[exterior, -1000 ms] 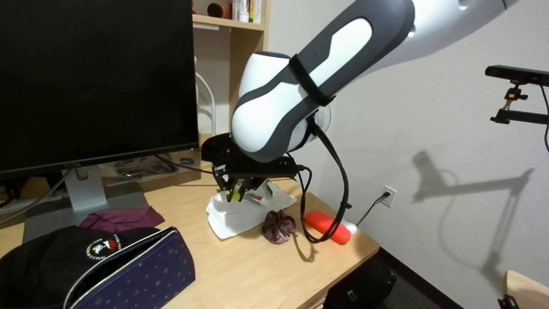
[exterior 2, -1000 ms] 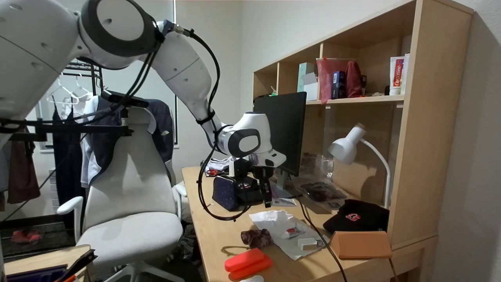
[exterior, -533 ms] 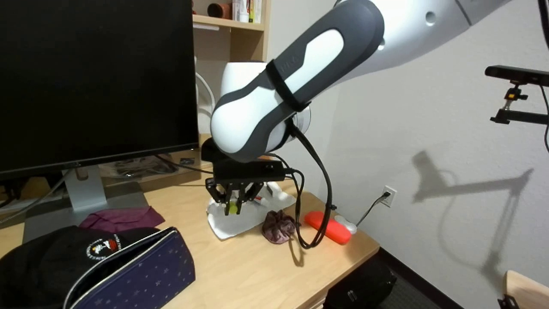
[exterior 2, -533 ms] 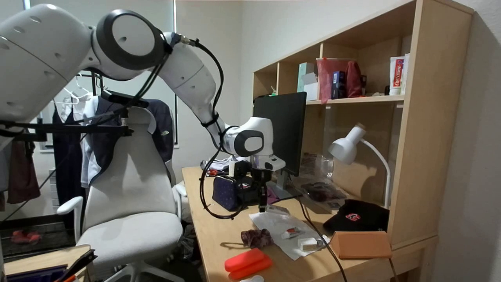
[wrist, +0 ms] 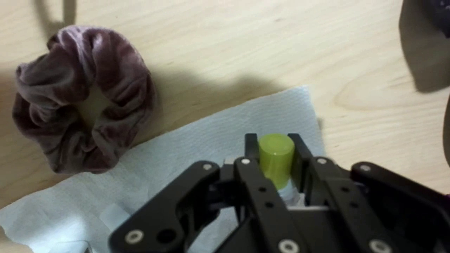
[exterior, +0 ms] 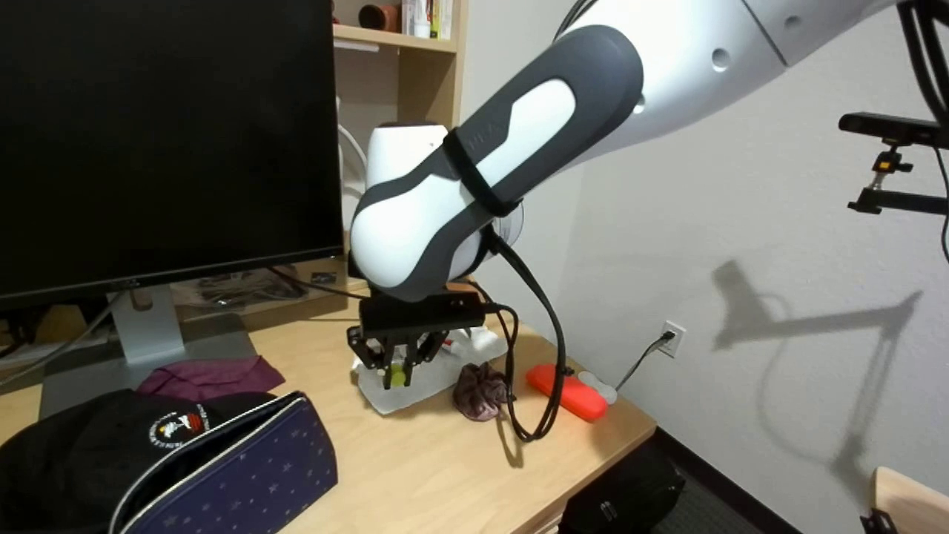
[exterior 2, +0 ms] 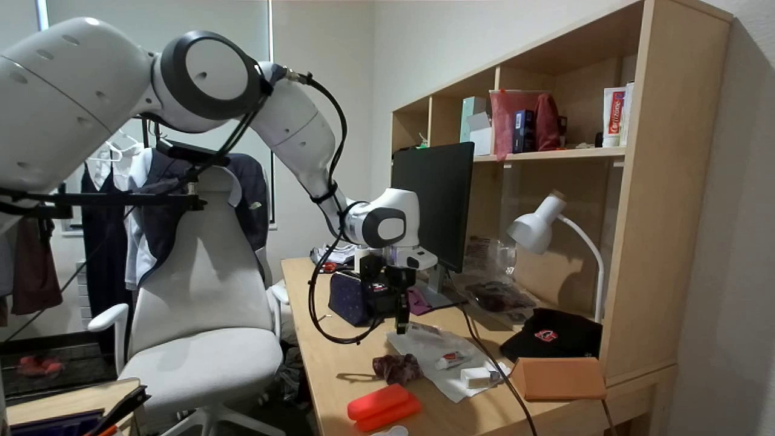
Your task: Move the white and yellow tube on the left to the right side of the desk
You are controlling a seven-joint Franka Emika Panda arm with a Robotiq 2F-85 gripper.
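Observation:
The white and yellow tube is between my fingers in the wrist view. Its yellow-green end shows at the fingertips, and a bit of its white part runs back toward the palm, mostly hidden. The yellow-green end also shows in an exterior view. My gripper is shut on the tube. In both exterior views the gripper points down over the monitor-side end of the white paper sheet. It looks low over the desk, but I cannot tell the exact gap.
A scrunchie lies beside the paper sheet. A red-orange case is near the desk's end. A small red-white tube and white box lie on the paper. A pencil case and monitor stand opposite.
My gripper has moved down with the tube in it, a little toward the monitor end of the paper. The fingers have turned a little and are nearly upright. Objects on the desk have not moved.

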